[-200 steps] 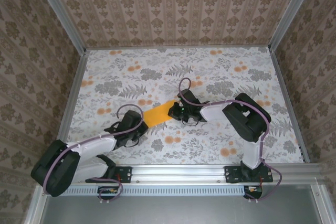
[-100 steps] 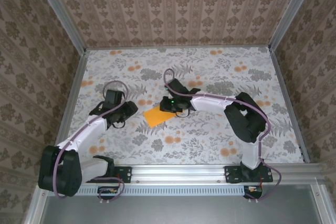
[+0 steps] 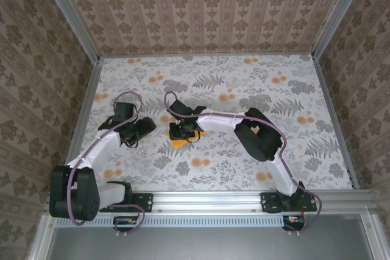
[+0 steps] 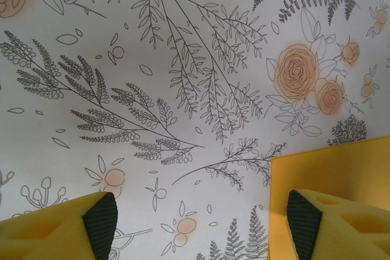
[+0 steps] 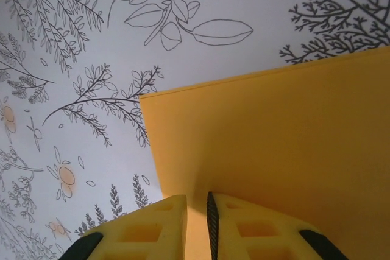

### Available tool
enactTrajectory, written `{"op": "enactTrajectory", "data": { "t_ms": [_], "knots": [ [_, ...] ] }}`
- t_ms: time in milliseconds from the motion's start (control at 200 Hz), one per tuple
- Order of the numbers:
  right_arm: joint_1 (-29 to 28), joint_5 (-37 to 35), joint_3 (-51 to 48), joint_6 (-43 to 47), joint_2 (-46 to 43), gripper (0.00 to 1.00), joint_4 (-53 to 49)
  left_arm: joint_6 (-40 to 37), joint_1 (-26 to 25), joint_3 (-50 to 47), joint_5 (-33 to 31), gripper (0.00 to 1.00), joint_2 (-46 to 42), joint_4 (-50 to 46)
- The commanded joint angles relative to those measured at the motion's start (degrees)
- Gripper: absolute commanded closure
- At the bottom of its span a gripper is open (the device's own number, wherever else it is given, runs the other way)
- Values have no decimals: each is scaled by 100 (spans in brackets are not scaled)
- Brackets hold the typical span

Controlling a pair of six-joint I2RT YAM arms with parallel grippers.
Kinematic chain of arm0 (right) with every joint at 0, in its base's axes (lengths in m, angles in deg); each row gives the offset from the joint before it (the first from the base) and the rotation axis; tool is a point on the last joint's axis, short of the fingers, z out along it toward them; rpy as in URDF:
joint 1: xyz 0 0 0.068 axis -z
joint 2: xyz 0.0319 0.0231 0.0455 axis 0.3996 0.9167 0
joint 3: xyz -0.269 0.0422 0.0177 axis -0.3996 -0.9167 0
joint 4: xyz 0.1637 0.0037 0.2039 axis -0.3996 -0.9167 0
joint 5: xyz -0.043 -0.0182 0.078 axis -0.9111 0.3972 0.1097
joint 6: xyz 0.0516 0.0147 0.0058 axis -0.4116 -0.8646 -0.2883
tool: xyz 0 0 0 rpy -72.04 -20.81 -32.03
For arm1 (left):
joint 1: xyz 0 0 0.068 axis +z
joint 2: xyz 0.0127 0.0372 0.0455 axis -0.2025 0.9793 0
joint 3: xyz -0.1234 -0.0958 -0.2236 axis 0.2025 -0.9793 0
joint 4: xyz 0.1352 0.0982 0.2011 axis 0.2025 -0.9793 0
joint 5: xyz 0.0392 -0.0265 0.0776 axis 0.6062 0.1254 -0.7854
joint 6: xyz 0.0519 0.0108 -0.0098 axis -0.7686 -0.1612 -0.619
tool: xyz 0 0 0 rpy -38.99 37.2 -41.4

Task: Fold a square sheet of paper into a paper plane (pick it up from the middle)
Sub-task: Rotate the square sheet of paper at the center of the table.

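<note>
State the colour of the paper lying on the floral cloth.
Plain orange-yellow, unpatterned. The square sheet of paper shows best in the right wrist view.

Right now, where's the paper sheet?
In the top view the orange-yellow paper sheet lies flat on the floral cloth, left of centre, partly under the right claw; the open left claw sits beside its left edge.

square sheet of paper (image 5: pixel 274 138) | thin, plain orange-yellow, uncreased where visible | lies flat on floral cloth (image 3: pixel 244 168), left of centre | right wrist view: one crisp corner, two straight edges | left wrist view: corner at lower right | top view: mostly covered, near sliver showing
</note>
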Motion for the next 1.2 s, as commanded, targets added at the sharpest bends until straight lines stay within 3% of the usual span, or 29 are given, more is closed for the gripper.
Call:
{"op": "enactTrajectory", "data": {
  "t_ms": [0, 275, 385, 455, 595, 815, 1000, 1195],
  "knots": [
    [-33, 214, 129, 356, 84, 82, -616, -234, 33, 115, 64, 19, 29, -189],
    [123, 546, -1250, 2785, -924, 80, -1856, -470, 25, 143, 303, 16, 146, -144],
    [347, 460, -1774, 3167, -1580, 76, -1912, -531, -24, 144, 482, 16, 268, -55],
    [525, 337, -1862, 2876, -1900, 72, -1745, -519, -107, 142, 566, 16, 329, 33],
    [671, 54, -2260, 1476, -2476, 61, -897, -448, -407, 196, 709, 14, 410, 136],
    [433, -211, -2770, -463, -2527, 68, -23, -239, -973, 179, 960, 14, 483, 273],
    [258, 137, -2666, -858, -2004, 71, 459, -48, -1224, 177, 1009, 14, 705, 414],
    [271, -37, -2740, -596, -1739, 73, 164, 66, -1433, 204, 989, 14, 863, 436]
  ]
}}
